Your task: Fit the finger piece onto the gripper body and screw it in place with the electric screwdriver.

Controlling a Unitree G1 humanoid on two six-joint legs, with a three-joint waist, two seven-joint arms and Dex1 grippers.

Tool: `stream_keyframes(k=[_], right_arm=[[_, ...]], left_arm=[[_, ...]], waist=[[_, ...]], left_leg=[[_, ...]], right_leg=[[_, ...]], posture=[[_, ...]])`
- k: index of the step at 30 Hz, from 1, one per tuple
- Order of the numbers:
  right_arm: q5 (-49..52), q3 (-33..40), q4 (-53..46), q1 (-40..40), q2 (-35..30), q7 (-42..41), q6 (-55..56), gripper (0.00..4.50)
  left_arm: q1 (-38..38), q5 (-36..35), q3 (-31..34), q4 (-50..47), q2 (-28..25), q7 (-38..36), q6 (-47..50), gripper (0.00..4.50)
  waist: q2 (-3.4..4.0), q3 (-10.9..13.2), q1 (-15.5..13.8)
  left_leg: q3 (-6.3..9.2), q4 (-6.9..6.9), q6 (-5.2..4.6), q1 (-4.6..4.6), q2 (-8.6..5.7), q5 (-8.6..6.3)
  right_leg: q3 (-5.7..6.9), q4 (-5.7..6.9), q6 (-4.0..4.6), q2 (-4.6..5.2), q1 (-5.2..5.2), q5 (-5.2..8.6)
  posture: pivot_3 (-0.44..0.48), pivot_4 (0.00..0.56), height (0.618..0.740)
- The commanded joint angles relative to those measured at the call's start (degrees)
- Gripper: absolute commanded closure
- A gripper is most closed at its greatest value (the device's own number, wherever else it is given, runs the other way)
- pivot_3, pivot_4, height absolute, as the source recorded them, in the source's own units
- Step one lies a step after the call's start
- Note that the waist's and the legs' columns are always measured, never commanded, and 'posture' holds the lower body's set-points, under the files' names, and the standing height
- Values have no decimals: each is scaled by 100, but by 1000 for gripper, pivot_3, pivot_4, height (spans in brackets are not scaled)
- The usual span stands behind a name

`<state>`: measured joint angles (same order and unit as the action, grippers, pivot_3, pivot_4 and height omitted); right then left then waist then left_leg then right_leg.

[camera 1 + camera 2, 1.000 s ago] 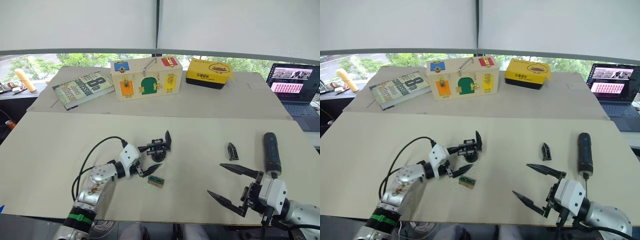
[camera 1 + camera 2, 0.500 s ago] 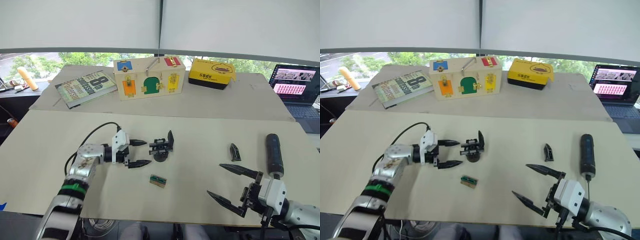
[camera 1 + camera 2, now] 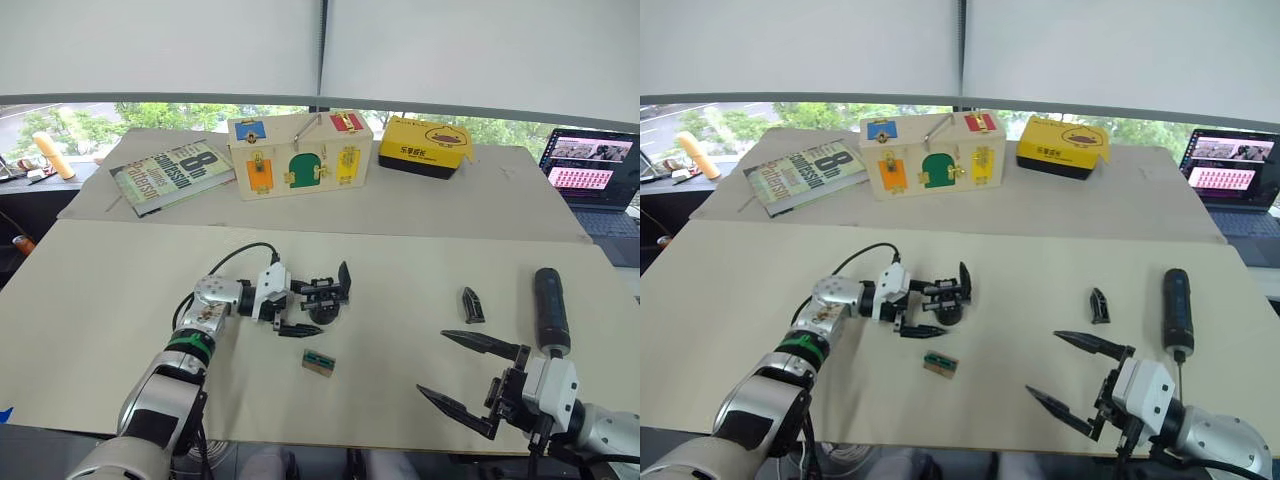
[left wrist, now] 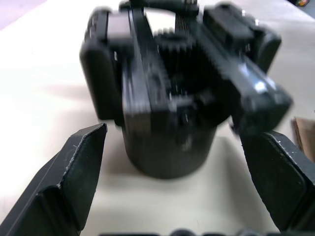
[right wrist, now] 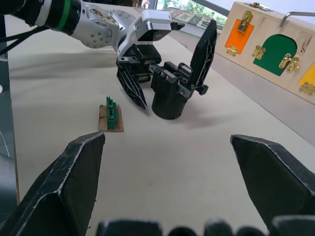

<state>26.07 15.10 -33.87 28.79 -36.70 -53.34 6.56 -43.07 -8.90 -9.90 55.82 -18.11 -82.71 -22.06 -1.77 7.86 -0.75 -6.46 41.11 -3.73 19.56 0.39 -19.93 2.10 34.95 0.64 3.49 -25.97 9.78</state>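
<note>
Nearest, the right gripper (image 3: 478,387) hovers spread wide and empty, with the electric screwdriver (image 3: 546,309) and finger piece (image 3: 469,303) lying just beyond it. Farther left, the left gripper (image 3: 296,308) straddles the gripper body (image 3: 326,297), fingers open; it should close squarely on the round base so the body stays upright.

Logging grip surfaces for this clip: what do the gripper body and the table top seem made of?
The gripper body looks like matte black moulded plastic with toothed gears showing; some metal inside is possible. The table top looks like plain beige board, dull and unglossed, perhaps cardboard or fibreboard.
</note>
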Motion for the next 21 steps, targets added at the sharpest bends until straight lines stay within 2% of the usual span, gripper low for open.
stream_keyframes(k=[1,5,10,15,19,21], right_arm=[[61,168,-318,176,46,116,1,0],[22,137,-400,305,71,203,23,0],[2,72,-432,284,102,298,37,0],[-77,-28,-342,231,155,310,108,0],[-127,-112,-231,158,205,280,153,0],[-145,-176,-165,42,218,277,140,0]], left_arm=[[-142,33,95,147,114,-74,-189,29],[-165,56,125,251,195,-110,-291,29],[-4,-14,241,52,143,-140,-265,2174],[610,-129,503,-1070,32,550,-371,2178],[1607,-237,588,-3092,-24,1530,888,2178],[2140,-170,691,-4115,93,2425,1720,2178]], waist=[[0,0,1],[0,0,1],[0,0,6],[1,0,17],[6,2,16],[7,3,6]], left_leg=[[0,3,-2,1,0,-1],[4,13,-5,9,0,-3],[6,26,-11,20,1,-7],[5,26,-12,22,7,-8],[6,25,-9,24,16,-7],[7,25,-8,26,22,-7]], right_leg=[[0,0,-2,0,0,0],[2,1,-5,0,-2,1],[1,2,-12,1,-6,-3],[2,3,-13,2,-13,-4],[-1,5,-13,5,-20,-5],[-1,4,-13,11,-19,-5]], posture=[[0,150,740],[0,150,740],[0,150,740],[0,150,740],[0,150,740],[0,150,740]])
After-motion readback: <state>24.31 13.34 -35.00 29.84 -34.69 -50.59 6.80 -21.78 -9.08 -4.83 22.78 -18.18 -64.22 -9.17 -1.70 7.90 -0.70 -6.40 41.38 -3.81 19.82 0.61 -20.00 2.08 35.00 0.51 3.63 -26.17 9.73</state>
